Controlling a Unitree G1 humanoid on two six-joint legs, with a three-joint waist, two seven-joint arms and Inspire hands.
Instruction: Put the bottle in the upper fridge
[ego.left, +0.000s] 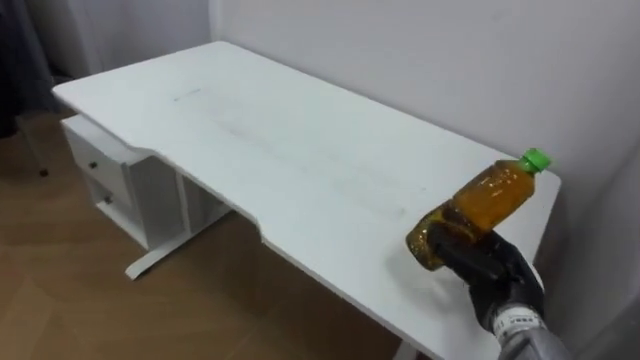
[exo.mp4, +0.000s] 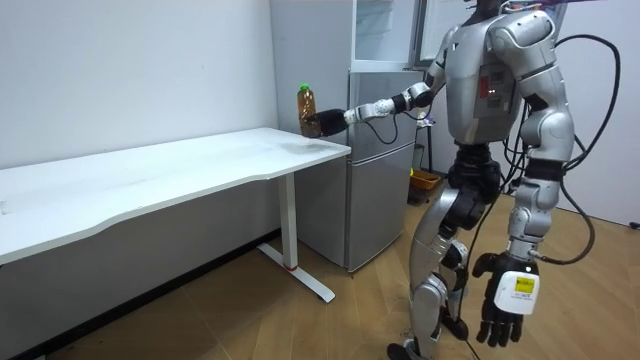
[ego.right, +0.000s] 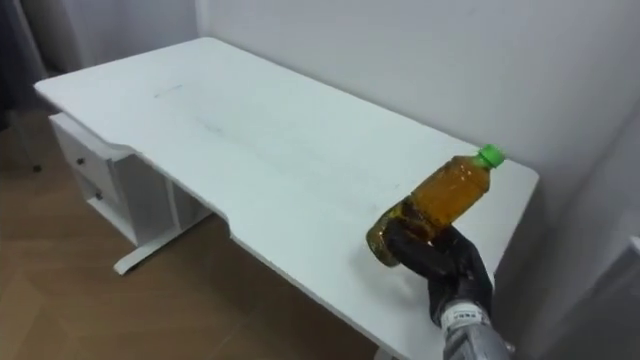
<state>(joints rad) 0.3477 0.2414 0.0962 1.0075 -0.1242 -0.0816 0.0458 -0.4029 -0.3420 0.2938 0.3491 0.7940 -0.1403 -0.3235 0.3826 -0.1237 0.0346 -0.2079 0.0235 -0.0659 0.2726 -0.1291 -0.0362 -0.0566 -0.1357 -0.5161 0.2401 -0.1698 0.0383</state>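
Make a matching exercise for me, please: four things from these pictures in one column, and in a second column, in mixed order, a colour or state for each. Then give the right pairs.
Column one:
1. bottle
2. cap
3. table
4. left robot hand

Column two:
A. white
B. hangs open at the robot's side
C. green
D. held in the right robot hand

Pairs: 1-D; 2-C; 3-A; 4-B
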